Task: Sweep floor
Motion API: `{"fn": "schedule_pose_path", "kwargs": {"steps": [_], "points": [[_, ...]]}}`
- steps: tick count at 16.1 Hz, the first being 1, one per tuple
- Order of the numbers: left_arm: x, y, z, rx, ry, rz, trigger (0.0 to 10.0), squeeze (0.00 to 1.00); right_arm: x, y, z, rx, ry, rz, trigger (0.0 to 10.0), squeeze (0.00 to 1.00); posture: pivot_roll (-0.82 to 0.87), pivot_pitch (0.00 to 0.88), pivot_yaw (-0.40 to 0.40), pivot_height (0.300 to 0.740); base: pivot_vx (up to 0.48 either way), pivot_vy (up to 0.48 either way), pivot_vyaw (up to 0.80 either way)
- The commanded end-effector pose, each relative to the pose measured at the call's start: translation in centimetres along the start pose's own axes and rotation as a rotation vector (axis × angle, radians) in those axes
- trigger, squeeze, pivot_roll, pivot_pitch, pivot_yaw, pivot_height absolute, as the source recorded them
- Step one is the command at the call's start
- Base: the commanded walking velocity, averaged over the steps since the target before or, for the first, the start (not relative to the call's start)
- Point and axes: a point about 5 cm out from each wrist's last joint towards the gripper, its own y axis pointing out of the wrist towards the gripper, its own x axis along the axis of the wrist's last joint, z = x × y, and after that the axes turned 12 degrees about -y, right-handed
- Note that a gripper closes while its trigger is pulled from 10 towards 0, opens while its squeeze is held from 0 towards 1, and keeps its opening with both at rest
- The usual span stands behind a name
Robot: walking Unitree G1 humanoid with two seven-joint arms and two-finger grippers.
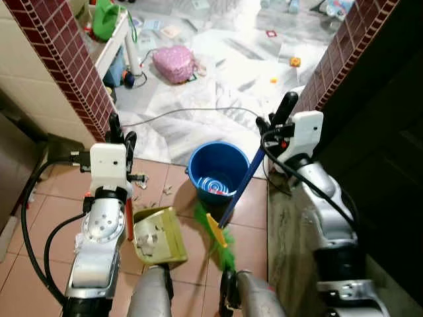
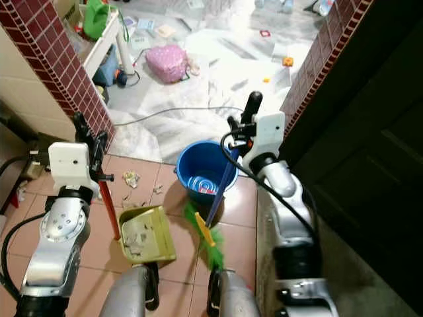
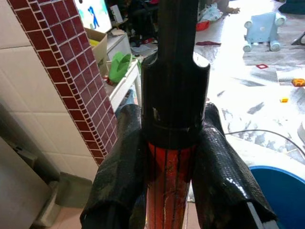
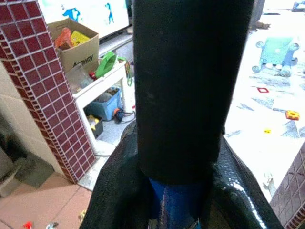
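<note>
My left gripper [image 1: 121, 135] is shut on the red handle [image 3: 169, 191] of an olive-green dustpan [image 1: 156, 234]. The dustpan rests on the orange tile floor just in front of my legs, with scraps of litter in it. My right gripper [image 1: 274, 125] is shut on the black-capped blue handle [image 1: 241, 188] of a broom. Its green bristles [image 1: 218, 241] touch the floor right beside the dustpan. Loose bits of litter [image 2: 130, 178] lie on the tiles beyond the dustpan.
A blue bucket [image 1: 218, 172] stands just behind the broom head. Red-tiled pillars [image 1: 73, 72] frame a doorway onto a marble floor. There, a grey cable [image 1: 192, 112], a pink bag [image 1: 174, 63], small toys and a white table [image 1: 115, 39] are scattered. A stone ledge [image 1: 291, 251] and a dark door lie on the right.
</note>
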Motion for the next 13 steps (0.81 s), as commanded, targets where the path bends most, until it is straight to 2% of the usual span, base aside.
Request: {"fn": "schedule_pose_path", "kwargs": {"steps": [1,3,5,8,10,13], "points": [[0.8,-0.1,-0.2,-0.015,-0.007,-0.034,10.0,0.00,0.5,0.6,1.0,0.004,0.029,-0.031,10.0,0.00,0.01,0.154,-0.028,0.740,0.000,0.000,0.00],[0.8,0.1,-0.7,-0.033,-0.010,-0.036,10.0,0.00,1.5,1.7,1.7,0.013,0.058,-0.088,10.0,0.00,0.02,0.147,-0.032,0.740,0.000,0.000,0.00],[1.0,0.2,-0.9,-0.034,-0.019,-0.037,10.0,0.00,2.5,2.9,1.6,-0.008,0.083,-0.120,10.0,0.00,0.02,0.145,-0.034,0.740,0.000,0.000,0.00],[0.8,0.0,-1.1,-0.036,-0.027,-0.029,10.0,0.00,4.0,4.6,0.8,-0.062,0.010,-0.177,10.0,0.00,0.02,0.142,-0.040,0.740,0.000,0.000,0.00],[0.7,-0.2,-1.3,-0.041,-0.032,-0.021,10.0,0.00,4.4,5.6,-0.4,-0.157,-0.034,-0.178,10.0,0.00,0.02,0.140,-0.042,0.740,0.000,0.000,0.00],[0.6,-0.1,-1.4,-0.044,-0.035,-0.018,10.0,0.00,4.3,5.7,-1.3,-0.239,-0.099,-0.169,10.0,0.00,0.02,0.141,-0.042,0.740,0.000,0.000,0.00]]}}
